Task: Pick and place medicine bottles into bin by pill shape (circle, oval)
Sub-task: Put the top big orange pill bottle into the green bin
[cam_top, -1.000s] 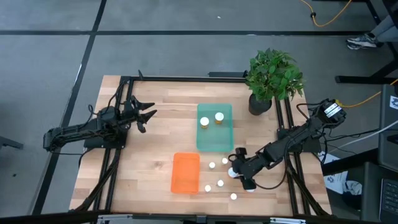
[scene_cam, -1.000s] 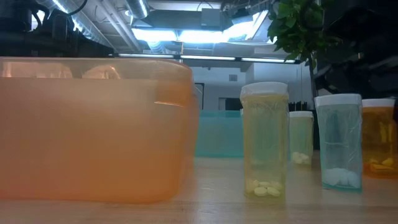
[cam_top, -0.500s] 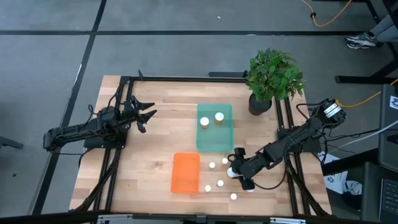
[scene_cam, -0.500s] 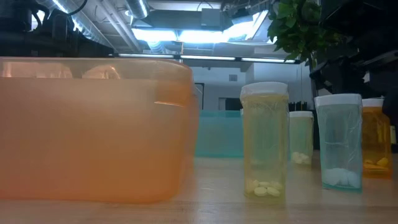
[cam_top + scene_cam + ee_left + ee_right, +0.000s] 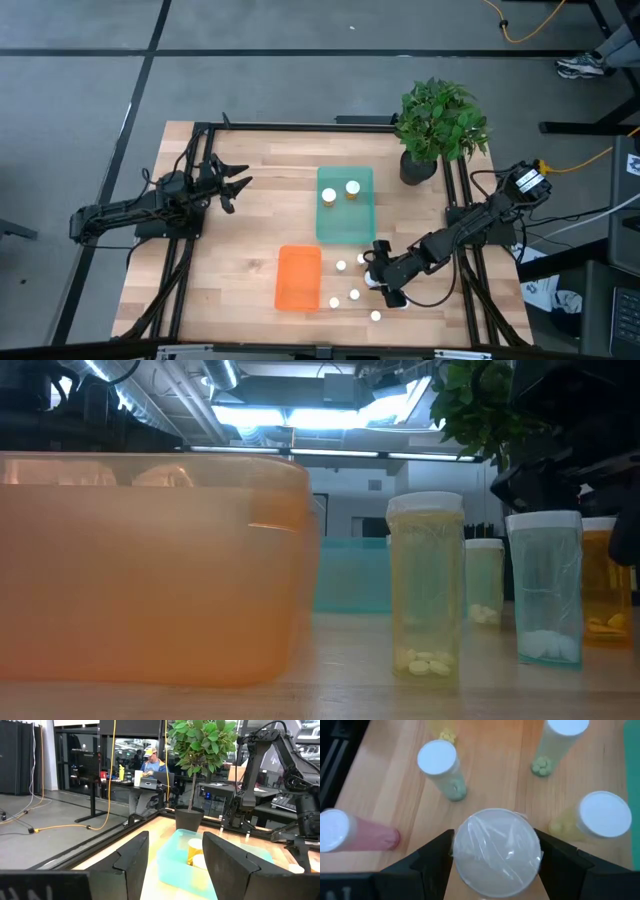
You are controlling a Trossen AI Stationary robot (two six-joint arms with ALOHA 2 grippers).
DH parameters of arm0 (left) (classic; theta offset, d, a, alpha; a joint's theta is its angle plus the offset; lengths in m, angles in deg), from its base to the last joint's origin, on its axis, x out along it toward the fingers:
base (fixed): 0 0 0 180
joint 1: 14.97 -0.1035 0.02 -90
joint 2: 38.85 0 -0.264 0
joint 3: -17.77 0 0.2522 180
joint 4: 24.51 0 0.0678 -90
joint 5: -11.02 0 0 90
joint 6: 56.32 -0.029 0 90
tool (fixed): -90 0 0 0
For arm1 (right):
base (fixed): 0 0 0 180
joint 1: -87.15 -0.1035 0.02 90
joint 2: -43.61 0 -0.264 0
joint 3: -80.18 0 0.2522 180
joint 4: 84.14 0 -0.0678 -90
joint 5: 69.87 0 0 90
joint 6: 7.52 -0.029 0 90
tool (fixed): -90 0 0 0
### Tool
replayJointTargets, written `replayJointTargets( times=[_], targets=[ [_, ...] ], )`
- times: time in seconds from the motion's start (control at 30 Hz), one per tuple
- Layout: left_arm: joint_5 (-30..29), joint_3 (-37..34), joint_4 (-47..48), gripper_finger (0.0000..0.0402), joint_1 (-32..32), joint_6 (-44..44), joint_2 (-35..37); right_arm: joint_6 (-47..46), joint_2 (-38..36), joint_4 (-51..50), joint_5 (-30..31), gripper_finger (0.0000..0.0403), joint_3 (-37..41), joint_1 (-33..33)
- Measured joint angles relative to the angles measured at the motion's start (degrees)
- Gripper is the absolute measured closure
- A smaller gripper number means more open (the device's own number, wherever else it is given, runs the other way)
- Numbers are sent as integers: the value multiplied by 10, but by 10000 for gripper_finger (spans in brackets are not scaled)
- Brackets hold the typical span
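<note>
Right wrist view: the right gripper (image 5: 495, 865) has its fingers spread to either side of a wide-capped bottle (image 5: 496, 850), which stands among the loose bottles beside the orange bin (image 5: 298, 277). Contact with the fingers cannot be judged. Two bottles (image 5: 341, 192) already stand in the teal bin (image 5: 345, 222).

Handling (judged): each bottle is a light, stiff plastic cylinder, nearly empty, with a few pills (image 5: 424, 661) at the bottom. The smooth wall may slip, and a tall narrow body tips easily. A hold across the body just under the cap looks best.

Surface: a level wooden worktop (image 5: 260, 210), with a potted plant (image 5: 438, 125) at its far right corner. The left gripper (image 5: 232, 187) waits near the left edge, fingers apart.

Room: desks and a seated person (image 5: 150, 762) lie beyond the worktop.
</note>
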Motion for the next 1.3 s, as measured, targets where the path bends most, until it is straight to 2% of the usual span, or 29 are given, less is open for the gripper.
replayJointTargets(
  times=[0.1, 0.3, 0.4, 0.63, 0.73, 0.83, 0.93, 1.0, 1.1, 1.3],
  targets=[
    [0, 0, 0, 224, 0, 0, 0, -25, 0, 0, 0, 155, 0, 0],
    [0, 0, 0, 224, 0, 0, 0, -63, 0, 0, 2, 196, 0, 0],
    [0, 0, 0, 224, 0, 0, 0, -72, -2, -6, 1, 199, -2, 0],
    [0, 0, 0, 224, 0, 0, 0, -34, -32, -159, -10, 186, -86, 0],
    [0, 0, 0, 224, 0, 0, 0, 38, -34, -204, 34, 191, -140, 2],
    [0, 0, 0, 224, 0, 0, 0, 99, -35, -221, 111, 197, -187, 15],
    [0, 0, 0, 224, 0, 1, 0, 113, -35, -219, 180, 194, -222, 40],
    [0, 0, 0, 224, 0, 0, 0, 104, -35, -218, 197, 188, -234, 68],
    [0, 0, 0, 224, 0, 0, 0, 86, -33, -214, 179, 186, -236, 120],
    [0, 0, 0, 224, 0, 0, 0, 88, 11, -194, 100, 197, -236, 212]
  ],
)
